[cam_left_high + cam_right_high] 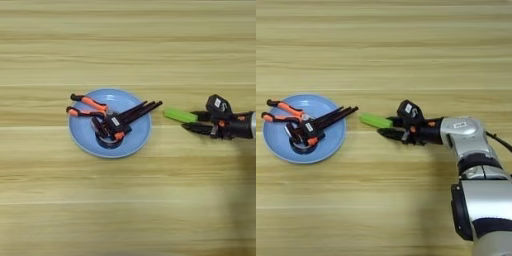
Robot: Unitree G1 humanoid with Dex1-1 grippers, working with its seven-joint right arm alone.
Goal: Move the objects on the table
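At centre-right, the claw [387, 126] seems closed on the green block's [375, 120] right end; light, stiff and slick, it is best gripped across its narrow sides.

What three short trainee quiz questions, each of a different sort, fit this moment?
1. True or false: the orange-handled pliers lie on the round light-blue plate.
2. The black clamp with orange tips lies: A) on the plate, B) on bare wood, C) in the jaws.
3. Fill in: the small bright green rectangular block lies to the plate's ____, at the tips of the right gripper.

Key: 1 true; 2 A; 3 right.
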